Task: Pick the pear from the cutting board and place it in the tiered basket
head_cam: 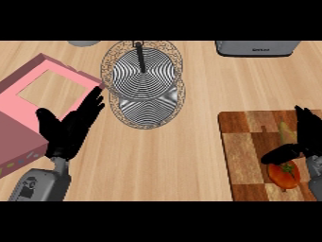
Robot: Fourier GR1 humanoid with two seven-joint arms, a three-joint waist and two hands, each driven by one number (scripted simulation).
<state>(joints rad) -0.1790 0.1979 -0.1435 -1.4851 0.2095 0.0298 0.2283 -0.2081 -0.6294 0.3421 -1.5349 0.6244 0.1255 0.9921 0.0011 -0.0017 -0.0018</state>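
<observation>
Right hand (315, 142) reaches for the pear (286, 132) on the cutting board (247, 142); left hand (69, 127) spread open

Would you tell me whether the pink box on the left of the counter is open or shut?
Open. The pink box has its lid swung up and back, and the counter's wood shows through the lid's window. The left hand rests open in front of it.
</observation>
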